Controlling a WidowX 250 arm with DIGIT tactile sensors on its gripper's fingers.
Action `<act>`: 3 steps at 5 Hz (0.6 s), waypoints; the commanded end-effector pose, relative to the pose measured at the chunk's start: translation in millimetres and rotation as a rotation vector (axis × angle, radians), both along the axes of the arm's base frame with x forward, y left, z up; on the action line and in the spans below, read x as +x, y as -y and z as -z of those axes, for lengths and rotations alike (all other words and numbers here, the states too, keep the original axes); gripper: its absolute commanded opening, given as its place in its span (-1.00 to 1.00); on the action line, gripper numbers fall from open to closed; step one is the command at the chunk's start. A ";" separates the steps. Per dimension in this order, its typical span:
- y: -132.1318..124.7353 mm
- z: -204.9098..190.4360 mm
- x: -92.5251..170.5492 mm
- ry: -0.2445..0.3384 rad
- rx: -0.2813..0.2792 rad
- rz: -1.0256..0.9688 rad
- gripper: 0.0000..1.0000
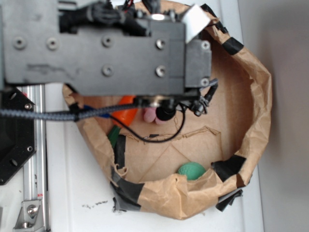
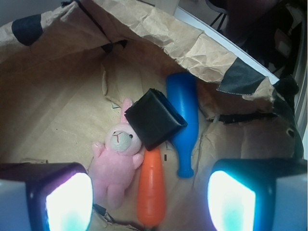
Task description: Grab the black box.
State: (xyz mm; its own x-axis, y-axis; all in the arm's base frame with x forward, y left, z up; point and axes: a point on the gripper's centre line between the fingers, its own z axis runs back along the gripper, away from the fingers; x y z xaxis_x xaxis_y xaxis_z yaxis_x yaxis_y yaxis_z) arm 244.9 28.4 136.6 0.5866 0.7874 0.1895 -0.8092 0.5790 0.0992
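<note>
**Gripper Above the Paper Bin, Black Box Not Held**

While the arm [image 1: 96, 48] spans the upper part of the exterior view, it hides most of the bin's far side; the brown paper bin [image 1: 251, 96] is the largest item, with crumpled walls patched by black tape [image 1: 229, 166]; it sits on a white table [image 1: 72, 193], with a metal rail [image 1: 34, 159] at the left edge.

Inside the bin, as the wrist view shows, four items lie clustered on the paper floor; the blue bottle lies nearest the taped wall; the orange carrot [image 2: 151, 187] lies beside it, just next to the pink bunny [image 2: 115, 161]; the black box [image 2: 155, 118] rests tilted, overlapping the bunny's head and the carrot's upper end, and touching the bottle's side. A green ball [image 1: 191, 170] sits apart against the near wall in the exterior view.

The gripper [image 2: 149, 202] hangs above the cluster; its two fingers [image 2: 67, 197] stand wide apart at the lower corners of the wrist view, holding nothing; the box lies between and beyond them, untouched.
</note>
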 end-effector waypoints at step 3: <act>-24.9 16.0 16.4 0.025 0.037 0.401 1.00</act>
State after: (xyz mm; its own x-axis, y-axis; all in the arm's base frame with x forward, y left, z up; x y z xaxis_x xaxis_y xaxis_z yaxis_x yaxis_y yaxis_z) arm 258.0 42.0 109.4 0.8601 0.4716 0.1942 -0.4994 0.8562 0.1323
